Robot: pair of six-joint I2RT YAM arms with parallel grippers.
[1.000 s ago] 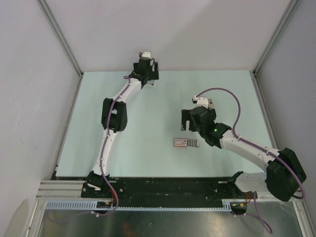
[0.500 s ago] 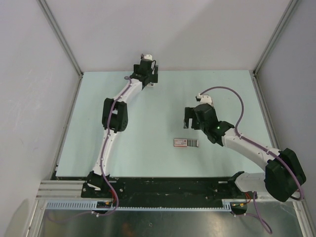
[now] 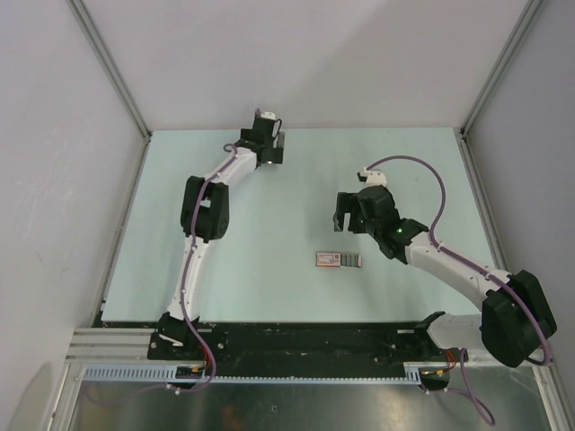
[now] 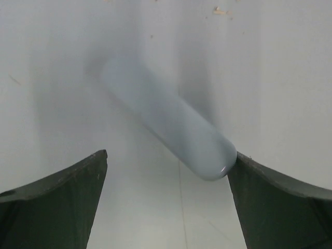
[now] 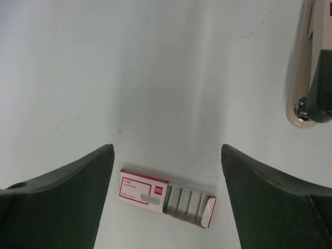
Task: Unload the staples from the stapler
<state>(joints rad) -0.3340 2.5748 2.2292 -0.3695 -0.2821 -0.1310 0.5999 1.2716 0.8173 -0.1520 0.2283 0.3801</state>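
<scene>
A pale blue rounded bar lies slantwise on the table in the left wrist view. My left gripper (image 4: 168, 155) is open around its near end, and that end touches the right finger (image 4: 270, 197). In the top view the left gripper (image 3: 269, 148) is at the table's far back and hides the bar. My right gripper (image 5: 167, 148) is open and empty above the red-and-white box (image 5: 142, 189). A short grey staple strip (image 5: 150, 198) lies on the box's label. Several grey strips fill the box's open end.
The box (image 3: 340, 260) lies mid-table, just in front of my right gripper (image 3: 341, 220). A pale rounded piece with a dark part (image 5: 306, 67) shows at the right wrist view's upper right edge; it is the stapler. Walls enclose the table on three sides.
My left gripper has turned a little at the back of the table. My right gripper has drawn slightly back from the box. The box has not moved.
</scene>
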